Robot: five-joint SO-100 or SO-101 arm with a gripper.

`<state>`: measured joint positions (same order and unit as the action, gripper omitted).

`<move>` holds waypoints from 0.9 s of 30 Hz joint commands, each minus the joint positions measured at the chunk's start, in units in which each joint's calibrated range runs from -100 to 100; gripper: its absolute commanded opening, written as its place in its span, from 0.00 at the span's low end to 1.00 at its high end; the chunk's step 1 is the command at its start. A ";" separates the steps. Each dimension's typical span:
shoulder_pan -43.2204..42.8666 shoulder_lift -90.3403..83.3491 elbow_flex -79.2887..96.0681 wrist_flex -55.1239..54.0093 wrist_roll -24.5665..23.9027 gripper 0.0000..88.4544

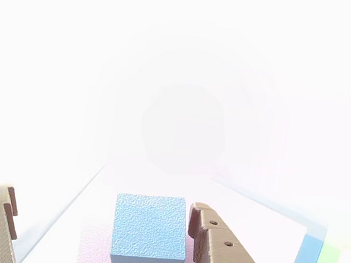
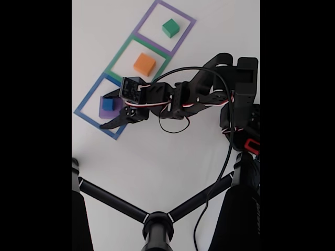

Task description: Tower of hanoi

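Some writing is showing on the black tripod leg at the lower right of the fixed view. In the fixed view the arm [image 2: 199, 97] is reaching from 3 o'clock toward 9 o'clock across the white counter [image 2: 157, 157], with the claw [image 2: 111, 110] standing apart around the blue cube [image 2: 108, 104]. That cube is sitting on a purple block [image 2: 119, 107] inside the blue-outlined square [image 2: 84, 104], while the orange cube [image 2: 144, 64] and green cube [image 2: 170, 27] are lying toward 1 o'clock.

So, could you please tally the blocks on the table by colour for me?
Green block: 1
Orange block: 1
Blue block: 1
Purple block, under the blue one: 1
Total: 4
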<state>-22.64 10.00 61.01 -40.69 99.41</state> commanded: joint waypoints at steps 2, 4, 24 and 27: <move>-0.37 -0.68 -1.83 -1.58 0.59 0.30; -0.37 -0.60 -1.92 -1.58 0.59 0.28; -0.28 -0.36 -2.56 -1.74 0.59 0.09; -0.09 -0.27 -2.74 -1.74 0.59 0.07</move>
<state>-22.64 10.00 60.84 -40.93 99.41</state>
